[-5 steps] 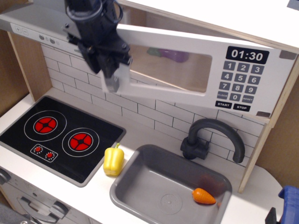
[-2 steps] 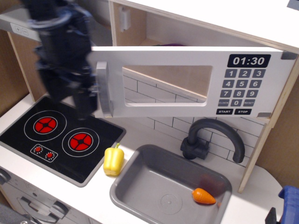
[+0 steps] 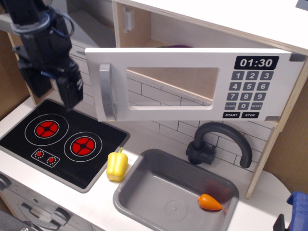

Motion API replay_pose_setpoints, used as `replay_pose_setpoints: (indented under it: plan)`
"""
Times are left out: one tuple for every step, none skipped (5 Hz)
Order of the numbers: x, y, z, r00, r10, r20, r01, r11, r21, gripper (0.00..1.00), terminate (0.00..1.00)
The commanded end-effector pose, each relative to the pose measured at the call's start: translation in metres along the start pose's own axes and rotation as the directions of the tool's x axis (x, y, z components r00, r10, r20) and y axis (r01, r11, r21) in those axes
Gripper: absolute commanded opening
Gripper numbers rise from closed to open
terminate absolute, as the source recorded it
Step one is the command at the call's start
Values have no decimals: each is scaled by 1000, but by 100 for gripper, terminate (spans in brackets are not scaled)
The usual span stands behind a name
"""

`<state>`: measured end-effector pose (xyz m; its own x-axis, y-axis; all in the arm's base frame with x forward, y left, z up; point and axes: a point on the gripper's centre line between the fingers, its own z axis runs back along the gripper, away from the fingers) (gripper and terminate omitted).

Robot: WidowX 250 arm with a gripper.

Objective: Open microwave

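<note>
The white toy microwave's door point(image 3: 163, 57) stands swung open toward me, hinged at its right side, with the wooden cavity point(image 3: 139, 29) exposed behind it. Its grey vertical bar handle point(image 3: 107, 91) is at the door's free left edge. The clock display point(image 3: 256, 62) reads 01:30 above the grey keypad point(image 3: 245, 89). My black gripper point(image 3: 53, 89) hangs left of the handle, apart from it, over the back of the stove. Its two fingers are spread and hold nothing.
A black stovetop point(image 3: 62, 139) with red burners lies at the left. A yellow pepper point(image 3: 116, 165) stands beside the grey sink point(image 3: 144, 192), which holds an orange carrot point(image 3: 210, 202). A dark faucet point(image 3: 216, 142) rises behind the sink. A blue object point(image 3: 298, 207) is at the lower right corner.
The door swung from partly open to wider open. My gripper let go of the handle and moved away to the left.
</note>
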<state>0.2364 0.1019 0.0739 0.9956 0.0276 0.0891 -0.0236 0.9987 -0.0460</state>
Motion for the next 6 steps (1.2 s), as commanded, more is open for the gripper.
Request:
replay_pose_setpoints:
  plan:
    - [50, 25, 47, 917, 335, 217, -349, 937, 26, 100, 0]
    - [53, 5, 42, 903, 310, 298, -327, 945, 6, 100, 0]
    - [45, 1, 40, 932, 254, 259, -269, 963, 22, 100, 0]
    - [45, -10, 35, 936, 254, 243, -264, 965, 6, 100, 0]
    - [38, -48, 29, 971, 200, 127, -202, 979, -1, 100, 0]
    - [19, -85, 30, 985, 165, 49, -164, 986, -24, 100, 0]
